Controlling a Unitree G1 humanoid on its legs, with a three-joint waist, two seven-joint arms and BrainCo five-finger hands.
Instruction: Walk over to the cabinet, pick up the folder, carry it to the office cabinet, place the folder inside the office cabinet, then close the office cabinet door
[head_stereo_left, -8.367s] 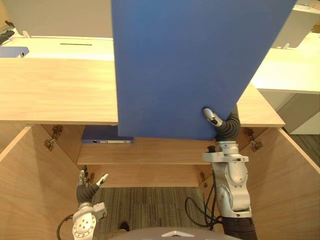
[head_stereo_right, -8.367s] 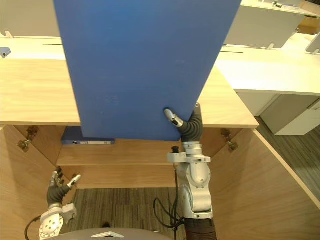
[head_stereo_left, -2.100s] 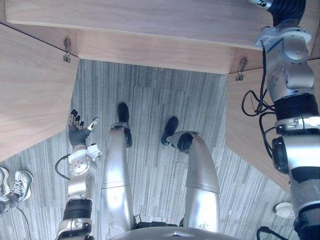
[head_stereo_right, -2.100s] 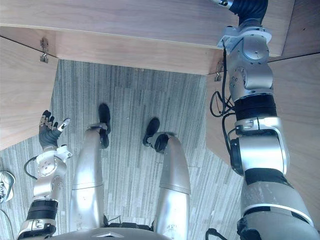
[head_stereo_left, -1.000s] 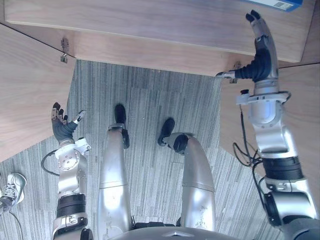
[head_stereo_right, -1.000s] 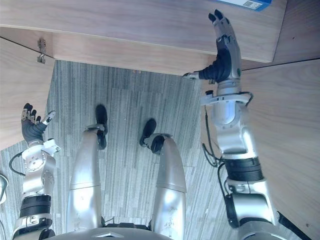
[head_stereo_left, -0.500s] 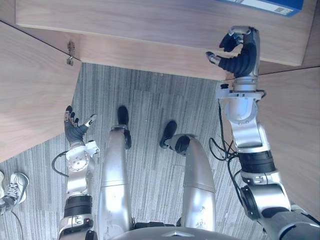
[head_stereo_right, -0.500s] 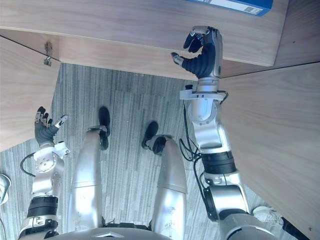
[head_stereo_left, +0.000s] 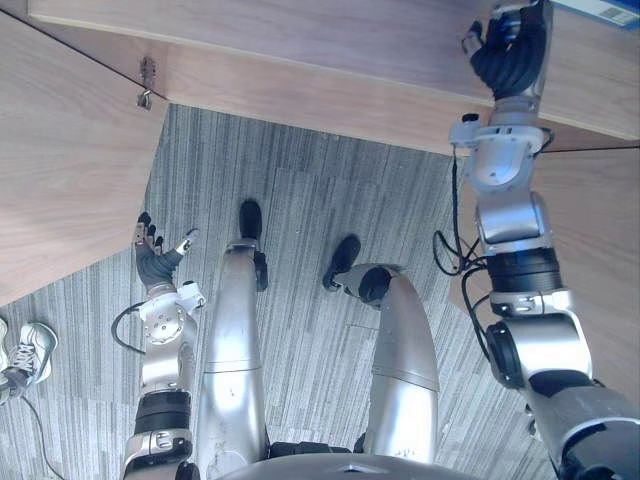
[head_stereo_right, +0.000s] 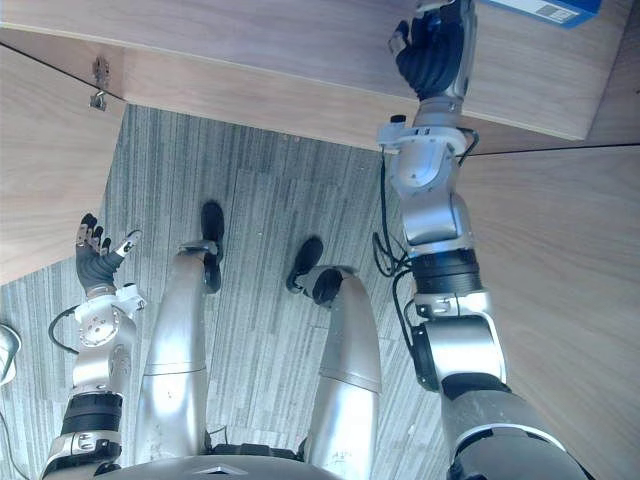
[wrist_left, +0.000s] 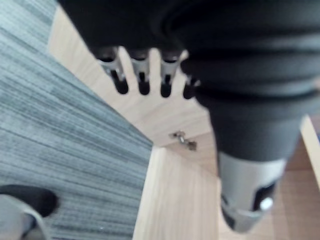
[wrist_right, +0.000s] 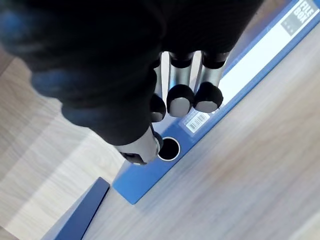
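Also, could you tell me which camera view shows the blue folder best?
The right wrist view: the blue folder lies on the wooden shelf, its spine's white label, barcode and ring hole seen close up. The eye views show one blue corner at the top edge.

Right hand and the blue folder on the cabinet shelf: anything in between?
Nothing visible. The right hand hangs directly over the spine of the blue folder with the white label, which lies flat on the wooden cabinet shelf. No object sits between them. Whether they touch is unclear.
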